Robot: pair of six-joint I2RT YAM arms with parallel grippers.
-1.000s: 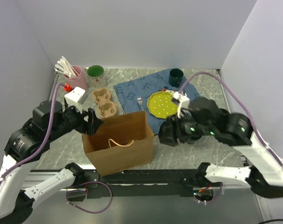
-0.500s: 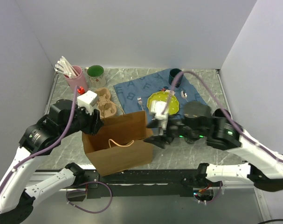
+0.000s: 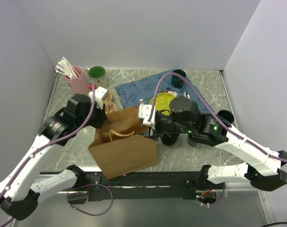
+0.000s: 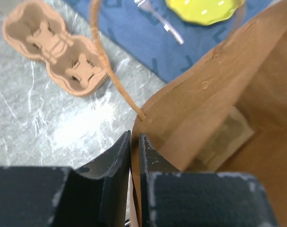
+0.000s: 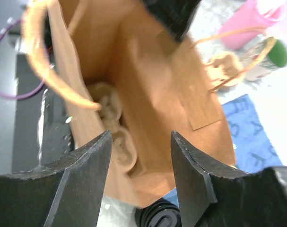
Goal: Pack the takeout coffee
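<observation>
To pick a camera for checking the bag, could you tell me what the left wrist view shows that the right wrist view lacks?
Only left wrist: a yellow plate, a fork. Only right wrist: the right fingers, a tan moulded shape at the bag's bottom, a pink cup. Both: the left fingers at the bag's rim, the bag, the blue cloth.

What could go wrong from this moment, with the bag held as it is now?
1. The left gripper pinches only the thin rim of the paper bag, which leans. The paper may tear or slip out.
2. The bag's handle loops beside the open right gripper. It could snag a finger if that arm moves.
</observation>
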